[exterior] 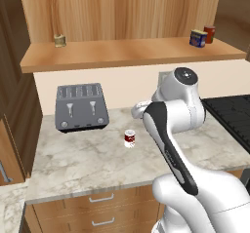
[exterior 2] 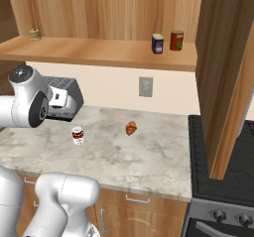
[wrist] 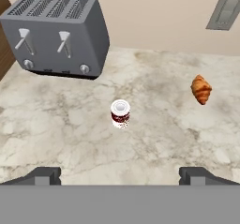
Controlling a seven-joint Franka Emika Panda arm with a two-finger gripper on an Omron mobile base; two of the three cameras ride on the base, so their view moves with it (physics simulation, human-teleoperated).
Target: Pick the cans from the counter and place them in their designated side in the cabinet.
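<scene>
The hand (wrist: 120, 175), wide open and empty, hovers above the red-and-white can (wrist: 120, 114) standing on the surface (wrist: 56, 124); the blue can (exterior: 197, 38) sits shelved. Next comes descending to grasp.

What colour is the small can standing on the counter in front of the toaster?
The can is red and white with a pale lid; the hand view shows it best.

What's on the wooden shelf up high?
Three cans stand on the shelf: a tan can at the left end, and a blue can beside a dark red can at the right. Nothing covers them.
</scene>
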